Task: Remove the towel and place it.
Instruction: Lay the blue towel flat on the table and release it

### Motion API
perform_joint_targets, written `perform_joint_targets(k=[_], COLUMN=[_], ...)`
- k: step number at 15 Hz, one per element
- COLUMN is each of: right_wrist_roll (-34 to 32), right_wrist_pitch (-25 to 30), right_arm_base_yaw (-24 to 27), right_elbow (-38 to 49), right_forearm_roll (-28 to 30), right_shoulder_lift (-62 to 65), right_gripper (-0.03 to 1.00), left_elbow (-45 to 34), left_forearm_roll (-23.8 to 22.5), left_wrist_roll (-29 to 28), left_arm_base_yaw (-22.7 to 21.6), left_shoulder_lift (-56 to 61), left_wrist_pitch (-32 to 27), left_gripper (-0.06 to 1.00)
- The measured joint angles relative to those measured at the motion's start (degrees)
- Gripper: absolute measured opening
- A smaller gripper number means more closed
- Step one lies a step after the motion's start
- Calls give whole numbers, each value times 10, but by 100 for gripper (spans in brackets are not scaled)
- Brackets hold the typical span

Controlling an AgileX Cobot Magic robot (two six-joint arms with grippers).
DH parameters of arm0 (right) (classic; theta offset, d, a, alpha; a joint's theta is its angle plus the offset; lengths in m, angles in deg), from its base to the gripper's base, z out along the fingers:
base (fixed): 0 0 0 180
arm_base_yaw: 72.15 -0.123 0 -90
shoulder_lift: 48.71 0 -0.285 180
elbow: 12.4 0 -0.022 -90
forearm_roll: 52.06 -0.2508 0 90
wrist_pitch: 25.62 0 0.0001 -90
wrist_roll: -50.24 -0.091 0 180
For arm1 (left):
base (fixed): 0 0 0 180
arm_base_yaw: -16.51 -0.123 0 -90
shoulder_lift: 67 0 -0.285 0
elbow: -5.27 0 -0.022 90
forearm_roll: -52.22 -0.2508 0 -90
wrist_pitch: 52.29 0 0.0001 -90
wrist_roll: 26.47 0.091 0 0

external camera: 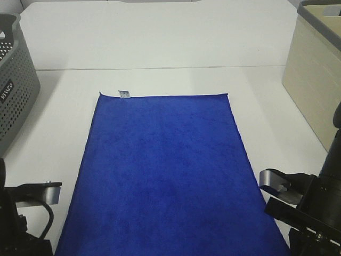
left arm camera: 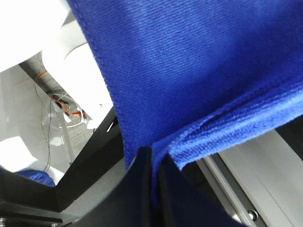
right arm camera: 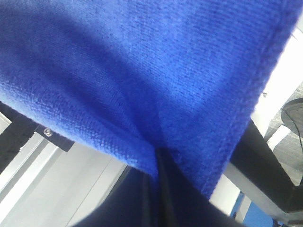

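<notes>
The royal-blue towel (external camera: 160, 170) lies spread flat on the white table (external camera: 160, 42), its small pale tag (external camera: 123, 94) on the far short edge. Its near end runs off the table's front edge. In the left wrist view my left gripper (left arm camera: 151, 153) is shut on a near corner of the towel (left arm camera: 199, 61), whose hem folds over the dark fingers (left arm camera: 139, 189). The right wrist view shows my right gripper (right arm camera: 157, 156) pinching the other near corner of the towel (right arm camera: 142, 66). From above, only the arm bodies show, the left arm (external camera: 32, 213) and the right arm (external camera: 303, 208) at the towel's near sides.
A grey perforated basket (external camera: 13, 80) stands at the table's left edge. A beige bin with a grey rim (external camera: 314, 80) stands at the right. Bare white table surrounds the towel on the far side and both flanks.
</notes>
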Motion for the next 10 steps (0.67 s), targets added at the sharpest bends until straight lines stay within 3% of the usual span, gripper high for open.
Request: perform_joint_targets(k=[10], right_wrist_roll=[-5], right_wrist_pitch=[-2], right_arm_base_yaw=[0], right_elbow=[-1], right_forearm_roll=[6], right_shoulder_lift=[-52], right_gripper=[2], left_elbow=[75], left_forearm_roll=[-23], left_wrist_roll=[22], left_arm_base_yaw=[0], left_shoulder_lift=[-112], left_wrist_pitch=[-8], left_gripper=[0])
